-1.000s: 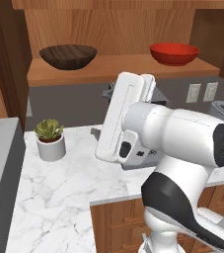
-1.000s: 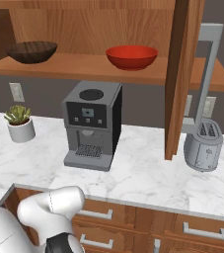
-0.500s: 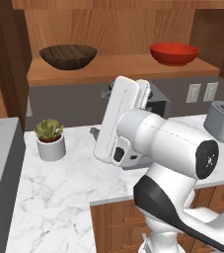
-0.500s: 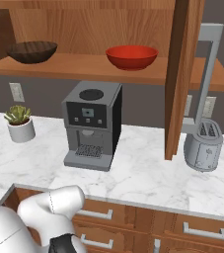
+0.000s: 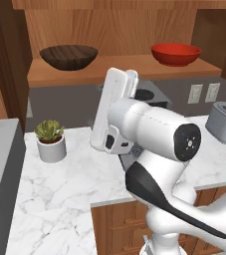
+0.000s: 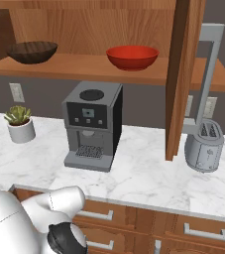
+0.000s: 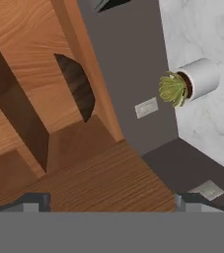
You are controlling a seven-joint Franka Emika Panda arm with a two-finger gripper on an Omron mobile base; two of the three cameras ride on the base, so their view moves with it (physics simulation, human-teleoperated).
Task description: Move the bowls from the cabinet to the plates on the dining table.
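Both bowls are sitting on the open shelf of the cabinet (image 6: 183, 74), well apart from each other: the dark wood-grain bowl (image 5: 68, 56) toward the left end, the red bowl (image 5: 175, 54) toward the right, each upright and holding nothing that can be seen. Over the last second neither bowl has shifted; the change is in the arm, which is swinging its large white elbow housing further across the left base view, now covering less of the coffee machine (image 6: 93, 125) than before, while the base itself is standing where it was. In judgement, the robot is still in the approach stage — no bowl is lifted, and the whole transfer to the plates is outstanding. The hand view is rolled hard over and is looking at the wood-grain bowl (image 7: 79, 86) on its shelf, which suggests that bowl is being lined up first. The end effector (image 7: 111, 200) is standing with its fingers wide apart and nothing between them. Outward from the shelf, the white marble bench (image 6: 148, 173) is carrying a grey pot (image 5: 52, 148) containing a small green plant — not a task item — plus the coffee machine and a toaster (image 6: 203, 146) beside the open cabinet door.
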